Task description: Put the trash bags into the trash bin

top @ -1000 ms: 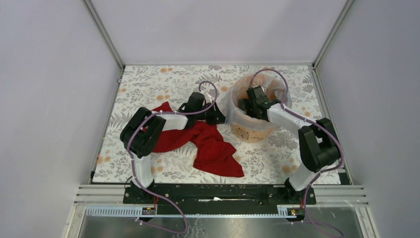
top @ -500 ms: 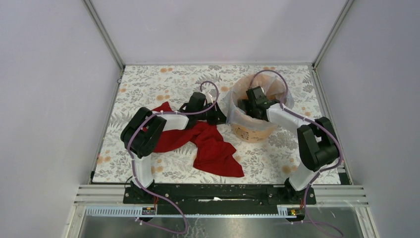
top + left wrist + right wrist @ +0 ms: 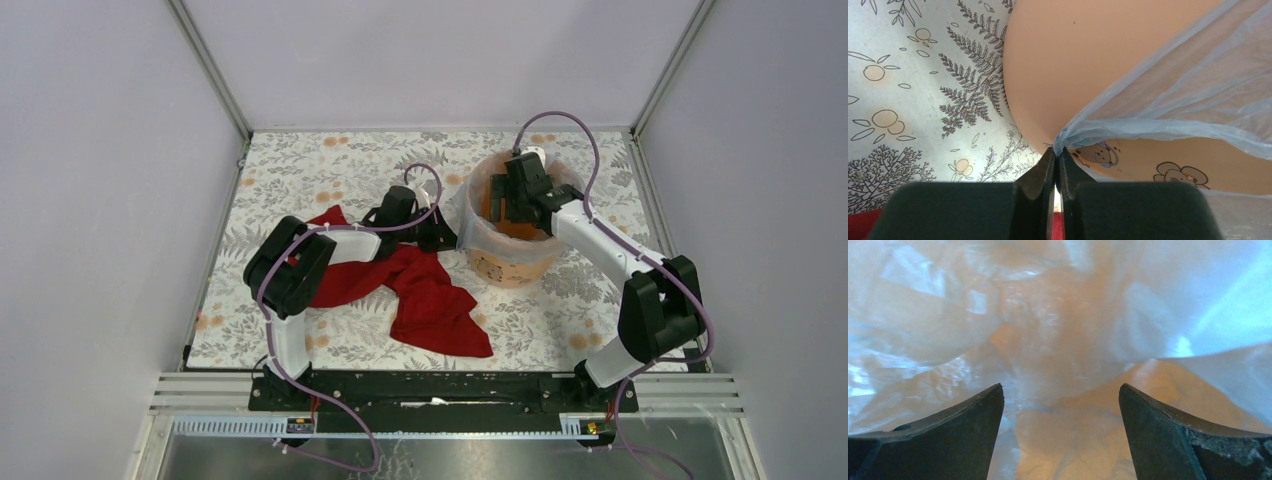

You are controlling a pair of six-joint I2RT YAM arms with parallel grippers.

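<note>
On the floral tabletop (image 3: 300,170) a red cloth (image 3: 430,300) is spread beneath the left arm. The left pincer (image 3: 1056,152) is clenched on a gathered edge of the pale-blue trash bag (image 3: 1193,95), just beside the outer wall of the trash bin (image 3: 1068,60). The bag is draped over the bin's rim and lines its inside. The right pincer (image 3: 1060,390) is held released, jaws spread, over the film within the bin.

A crumpled red cloth (image 3: 430,300) lies left of centre on the floral-patterned table cover (image 3: 300,170), with pale walls (image 3: 100,150) enclosing left, far and right sides
</note>
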